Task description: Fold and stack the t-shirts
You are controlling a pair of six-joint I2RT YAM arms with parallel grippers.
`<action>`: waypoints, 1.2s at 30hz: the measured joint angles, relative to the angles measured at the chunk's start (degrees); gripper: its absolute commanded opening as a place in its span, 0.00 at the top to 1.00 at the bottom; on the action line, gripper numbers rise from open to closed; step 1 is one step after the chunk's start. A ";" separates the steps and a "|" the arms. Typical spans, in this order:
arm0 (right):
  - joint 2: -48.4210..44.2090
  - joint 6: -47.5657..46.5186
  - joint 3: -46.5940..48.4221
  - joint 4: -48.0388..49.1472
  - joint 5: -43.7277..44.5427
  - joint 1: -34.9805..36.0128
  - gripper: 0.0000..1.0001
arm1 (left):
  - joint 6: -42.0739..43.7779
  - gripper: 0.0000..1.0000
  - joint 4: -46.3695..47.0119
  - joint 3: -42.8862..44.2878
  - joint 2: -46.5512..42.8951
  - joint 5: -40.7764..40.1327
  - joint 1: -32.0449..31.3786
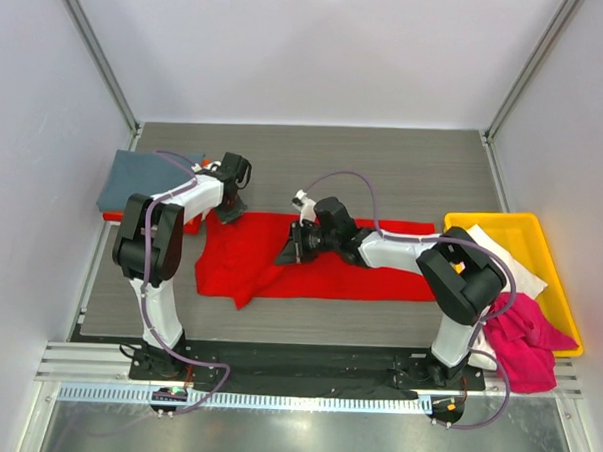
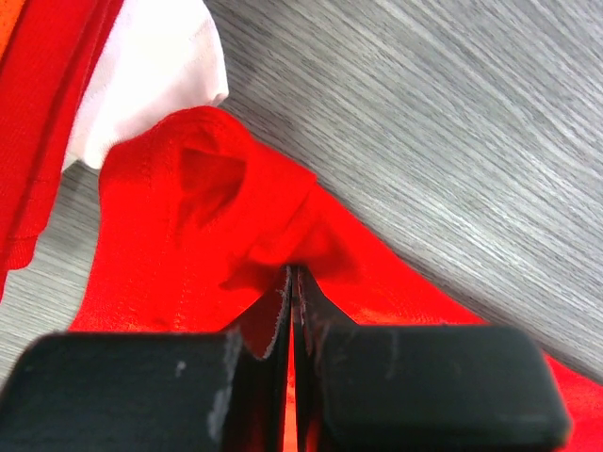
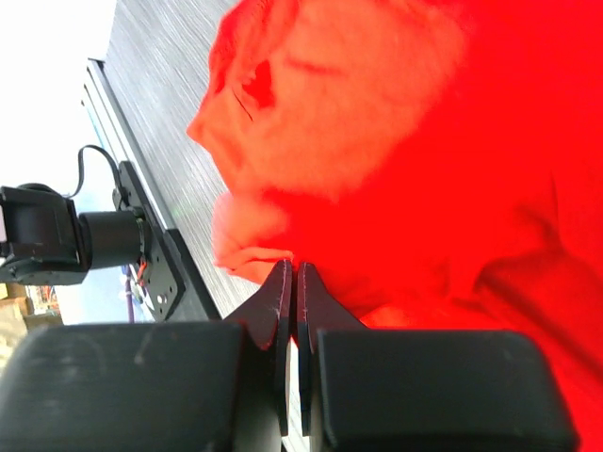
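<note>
A bright red t-shirt (image 1: 320, 262) lies spread across the middle of the table, its left part bunched and folded over. My left gripper (image 1: 228, 209) is at its far left corner, shut on a pinch of red cloth (image 2: 283, 235). My right gripper (image 1: 289, 252) is over the shirt's middle, shut on a rolled edge of the red cloth (image 3: 254, 259). A folded slate grey-blue t-shirt (image 1: 135, 181) rests at the far left on top of an orange one (image 1: 113, 218), of which only the edge shows. A white t-shirt (image 1: 507, 257) and a magenta pink t-shirt (image 1: 525, 341) lie at the right.
A yellow tray (image 1: 543, 237) stands at the right edge with the white shirt in it; the pink shirt hangs over its near corner. The arm bases (image 1: 305, 371) and a metal rail run along the near edge. Walls close in the table on three sides.
</note>
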 measured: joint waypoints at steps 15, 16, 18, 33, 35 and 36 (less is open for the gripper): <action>-7.69 3.48 -14.97 1.42 0.92 0.59 0.61 | 0.09 1.00 -0.04 0.00 0.00 -0.37 -0.02; -8.72 3.30 -15.65 1.33 0.96 0.61 0.59 | 0.13 1.00 -0.04 0.00 0.00 -0.39 -0.02; -10.51 3.13 -16.72 0.98 1.07 0.61 0.56 | 0.22 1.00 -0.04 0.00 0.00 -0.42 -0.02; -12.68 4.11 -10.84 -1.88 3.80 0.63 0.78 | 2.47 1.00 -4.13 -0.55 -8.68 -3.06 -4.63; -10.95 4.83 -10.93 -1.42 4.26 0.63 0.82 | 2.78 0.99 -4.28 -1.38 -12.98 -3.15 -6.23; -10.01 5.38 -11.06 -1.11 4.50 0.63 0.83 | 3.04 1.00 -4.24 -2.19 -14.99 -3.15 -6.93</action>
